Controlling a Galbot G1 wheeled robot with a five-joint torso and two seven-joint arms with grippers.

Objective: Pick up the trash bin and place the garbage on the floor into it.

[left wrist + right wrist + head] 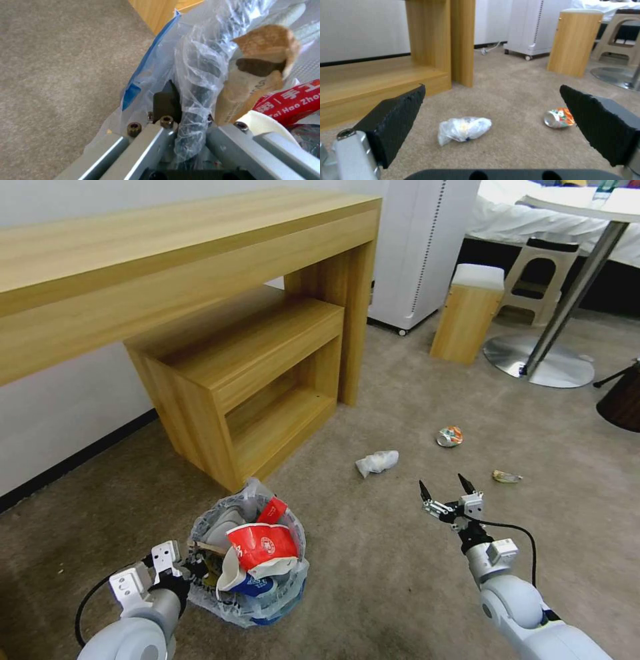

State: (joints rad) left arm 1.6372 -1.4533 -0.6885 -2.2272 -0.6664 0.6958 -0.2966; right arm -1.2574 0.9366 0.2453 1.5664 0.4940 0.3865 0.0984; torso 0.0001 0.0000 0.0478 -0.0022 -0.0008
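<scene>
Down at the left, the left gripper has its jaws clamped on the rim of the trash bin — the left wrist view shows a black fingertip pressed against the dark rim through the crinkly translucent liner bag, which carries a blue strip. The bin sits low over the beige short-pile carpet, just in front of the wooden shelf unit tucked under the long wood-grain tabletop. It is heaped full: a crumpled red-and-white paper cup on top, a red wrapper beside it, a white slipper toward the back, and a torn brown paper piece.

Farther right, a crumpled clear plastic wad lies on the carpet. The right gripper hovers near it with its ridged black jaws wide apart, holding nothing. Beyond it lies a crushed can with orange and green print, and off to the right a small flattened yellowish scrap.
</scene>
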